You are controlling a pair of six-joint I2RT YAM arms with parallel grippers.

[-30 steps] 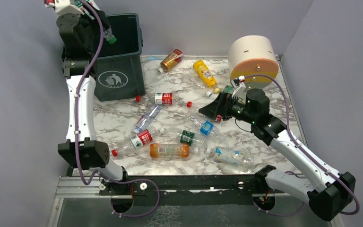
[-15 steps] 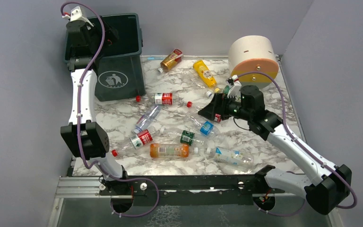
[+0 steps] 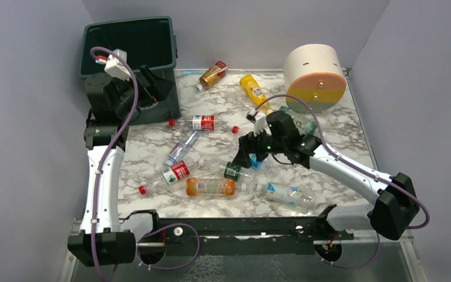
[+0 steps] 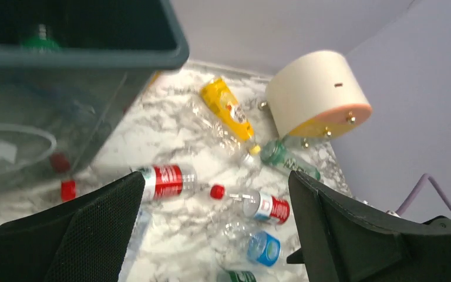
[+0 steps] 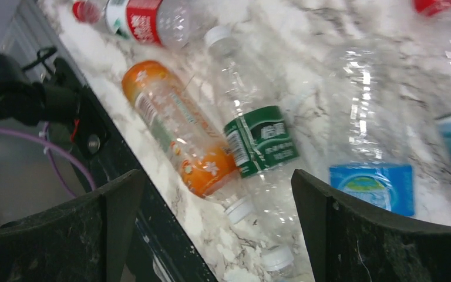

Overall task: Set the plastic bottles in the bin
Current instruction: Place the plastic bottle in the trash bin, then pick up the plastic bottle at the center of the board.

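Note:
The dark green bin (image 3: 171,46) stands at the far left, and a green-capped bottle (image 4: 38,40) lies inside it. My left gripper (image 3: 152,86) hangs open and empty before the bin's front (image 4: 94,59). Several plastic bottles lie on the marble: red-labelled (image 3: 202,123), yellow (image 3: 253,89), amber (image 3: 213,73), orange (image 3: 210,187). Open and empty, my right gripper (image 3: 248,153) hovers over the green-labelled bottle (image 5: 258,138), with the orange bottle (image 5: 182,138) to its left and a blue-labelled one (image 5: 373,182) to its right.
A big cream cylinder (image 3: 314,73) lies at the back right, with a green bottle (image 3: 299,123) beside it. Grey walls close three sides. The black rail (image 5: 123,194) runs along the table's near edge, close to the orange bottle.
My left gripper opened above the bin and let go of a green-capped bottle, then came down in front of the bin. My right arm swung left and nearer, over the middle bottles.

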